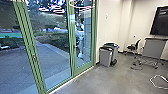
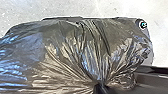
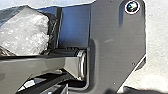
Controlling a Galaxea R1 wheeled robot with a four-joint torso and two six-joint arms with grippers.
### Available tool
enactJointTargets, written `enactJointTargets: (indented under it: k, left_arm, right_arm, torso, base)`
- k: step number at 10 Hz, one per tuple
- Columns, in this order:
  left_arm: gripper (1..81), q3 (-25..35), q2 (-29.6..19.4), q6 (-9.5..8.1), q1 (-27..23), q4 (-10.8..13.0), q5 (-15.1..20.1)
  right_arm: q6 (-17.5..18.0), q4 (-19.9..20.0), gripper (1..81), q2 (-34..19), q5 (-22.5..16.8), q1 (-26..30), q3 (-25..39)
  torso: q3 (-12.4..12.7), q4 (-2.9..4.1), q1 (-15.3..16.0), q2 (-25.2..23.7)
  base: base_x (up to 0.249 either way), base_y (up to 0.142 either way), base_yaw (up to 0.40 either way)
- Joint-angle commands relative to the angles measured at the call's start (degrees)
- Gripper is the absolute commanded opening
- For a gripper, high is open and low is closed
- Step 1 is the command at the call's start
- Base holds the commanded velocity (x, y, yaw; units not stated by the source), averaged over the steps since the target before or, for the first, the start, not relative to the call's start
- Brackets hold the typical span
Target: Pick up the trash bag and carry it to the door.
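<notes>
While the head view looks onto the green-framed glass door [image 1: 35,57] and the paved yard [image 1: 53,60] behind it, the left wrist view gives the task's own thing from close by: the trash bag [image 2: 72,50], dark and shiny, its folds running together into a tight dark gather [image 2: 100,87]. The bag covers much of the robot's dark plate, with a round fitting [image 2: 143,24] beside its edge; whether it touches the plate I cannot tell. Nor can I tell whether the left gripper is open, closed or gripping that gather. The right wrist view adds the broad dark plate [image 3: 115,42], the jointed bar [image 3: 42,67] across it, and pale crinkled plastic [image 3: 30,32] near the bar, though I cannot say if this is part of the same bag; whether the right gripper is open or closed I cannot tell either. What the head view has to itself is the room: a grey bin [image 1: 105,57] with a dark top, a green-topped bin [image 1: 111,45] just behind it near the door's frame, a dark chair [image 1: 135,47], a grey wheeled cabinet [image 1: 154,48] below a black wall screen [image 1: 160,21], and a white cable [image 1: 153,83] looped on the grey floor [image 1: 107,80]
</notes>
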Motion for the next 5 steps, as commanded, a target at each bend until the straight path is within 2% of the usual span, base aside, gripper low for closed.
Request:
enactJointTargets:
  k: [1, 4, 5]
  left_arm:
    - [1.0, -0.03, 0.03, 0.44, -3.26, 0.31, 4.03]
    - [1.0, -0.03, 0.11, 0.44, -3.26, 0.4, 4.03]
    - [1.0, -0.03, 0.11, 0.44, -3.26, 0.4, 4.03]
  right_arm:
    - [-0.13, -0.39, 81.1, 0.37, -3.18, 2.91, 0.13]
    - [-0.13, -0.55, 81.1, 0.29, -3.18, 2.91, 0.13]
    - [-0.13, -0.56, 81.1, 0.29, -3.18, 2.9, 0.13]
  torso:
    - [0.0, 0.0, 0.0, 0.0]
    - [0.0, 0.0, 0.0, 0.0]
    - [0.0, 0.0, 0.0, 0.0]
  base:
    - [0.178, 0.0, 0.0]
    - [0.178, 0.0, 0.0]
    - [0.178, -0.066, 0.0]
